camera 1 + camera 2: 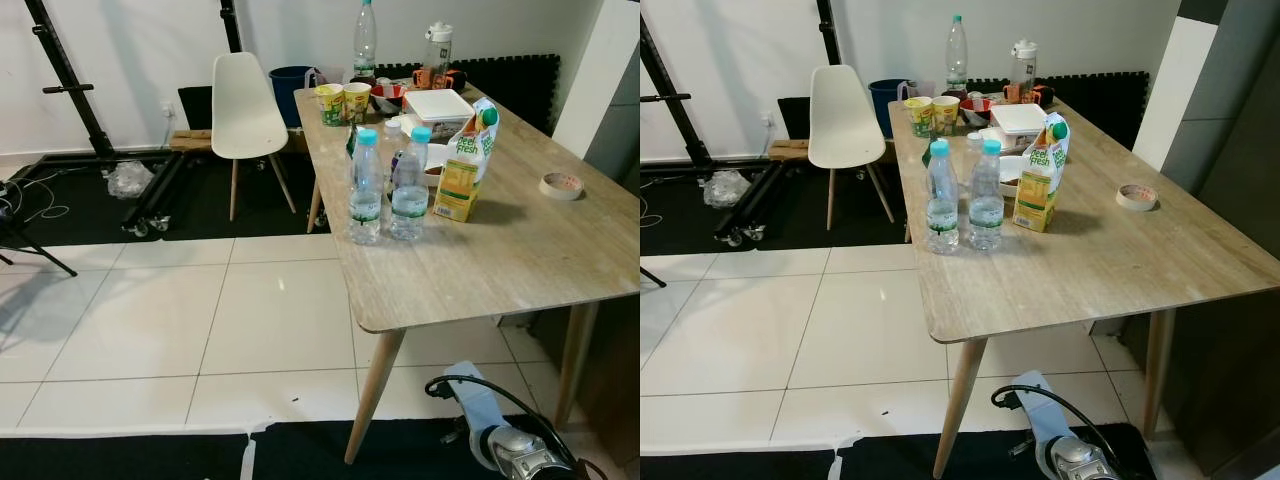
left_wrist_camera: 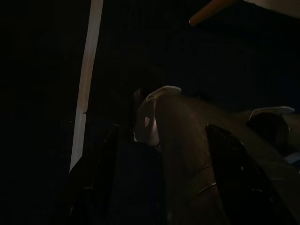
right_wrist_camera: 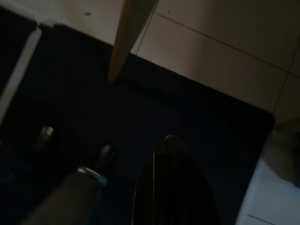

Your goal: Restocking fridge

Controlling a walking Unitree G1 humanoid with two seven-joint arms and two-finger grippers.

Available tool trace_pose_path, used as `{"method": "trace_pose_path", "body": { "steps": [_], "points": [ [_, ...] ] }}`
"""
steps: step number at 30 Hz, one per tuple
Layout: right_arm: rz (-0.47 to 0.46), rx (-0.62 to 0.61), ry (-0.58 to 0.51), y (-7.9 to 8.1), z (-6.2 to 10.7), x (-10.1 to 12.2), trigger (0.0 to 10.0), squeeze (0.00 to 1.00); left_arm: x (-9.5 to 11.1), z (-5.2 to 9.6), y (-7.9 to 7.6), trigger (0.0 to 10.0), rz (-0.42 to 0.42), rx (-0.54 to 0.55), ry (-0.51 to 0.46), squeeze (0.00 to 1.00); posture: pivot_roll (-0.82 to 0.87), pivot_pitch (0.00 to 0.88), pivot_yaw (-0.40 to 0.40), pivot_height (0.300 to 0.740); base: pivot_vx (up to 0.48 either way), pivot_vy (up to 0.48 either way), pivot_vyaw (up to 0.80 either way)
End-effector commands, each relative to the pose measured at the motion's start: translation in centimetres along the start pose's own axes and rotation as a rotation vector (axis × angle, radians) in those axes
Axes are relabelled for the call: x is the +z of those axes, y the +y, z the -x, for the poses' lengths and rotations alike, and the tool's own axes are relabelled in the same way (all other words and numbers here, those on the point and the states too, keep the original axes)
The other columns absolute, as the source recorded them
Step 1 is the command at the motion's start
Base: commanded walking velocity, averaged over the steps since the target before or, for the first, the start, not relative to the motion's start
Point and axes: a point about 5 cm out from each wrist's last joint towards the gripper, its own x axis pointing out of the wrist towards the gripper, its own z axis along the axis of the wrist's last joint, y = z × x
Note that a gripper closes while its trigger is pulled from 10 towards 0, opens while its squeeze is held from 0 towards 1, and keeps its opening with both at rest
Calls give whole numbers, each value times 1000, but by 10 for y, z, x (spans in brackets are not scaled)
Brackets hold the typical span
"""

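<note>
Two water bottles [image 1: 386, 186] and juice carton [image 1: 464, 165] stand center of frame on wooden table [image 1: 500, 260]. Both arms hang low, idle; cannot tell finger state. Advice: step closer, approach nearest bottle squarely, grip mid-body, avoid knocking neighbor.

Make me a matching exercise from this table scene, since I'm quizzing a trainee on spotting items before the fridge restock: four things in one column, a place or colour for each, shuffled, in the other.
Things:
1. water bottles
2. juice carton
3. tape roll
4. white chair

Descriptions:
A. alone near the table's right edge
B. on the floor, left of the table's far end
C. turquoise caps, side by side near the table's left edge
D. green cap, just right of the two bottles

Pairs: 1-C, 2-D, 3-A, 4-B
</note>
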Motion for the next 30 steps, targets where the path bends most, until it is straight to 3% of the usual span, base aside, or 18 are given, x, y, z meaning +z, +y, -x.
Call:
{"method": "trace_pose_path", "body": {
  "steps": [1,8,13,20,21,25,30],
  "points": [
    [5,0,38,-3,2,-9,10000,0,-6,6,12,10000,-6,26,24,0,29,13,40,740,0,0,0],
    [3,-46,39,-7,3,-10,10000,0,-7,6,11,10000,-7,27,30,0,27,9,41,740,0,0,0],
    [-5,-46,42,-6,3,-11,10000,0,-1,1,1,10000,7,3,4,0,36,9,32,740,0,0,0],
    [20,-74,48,-4,2,-12,10000,0,-3,1,2,10000,7,0,9,0,39,14,34,740,0,0,0],
    [-20,-63,50,-8,4,-14,10000,0,-4,2,2,10000,11,1,11,0,36,13,30,740,0,0,0],
    [-38,-87,54,-13,5,-16,10000,0,-4,1,2,10000,16,2,12,0,38,15,27,740,0,0,0],
    [-5,-121,46,-12,4,-15,10000,0,-1,0,0,10000,19,1,2,0,37,3,32,740,0,0,0]
  ]
}}
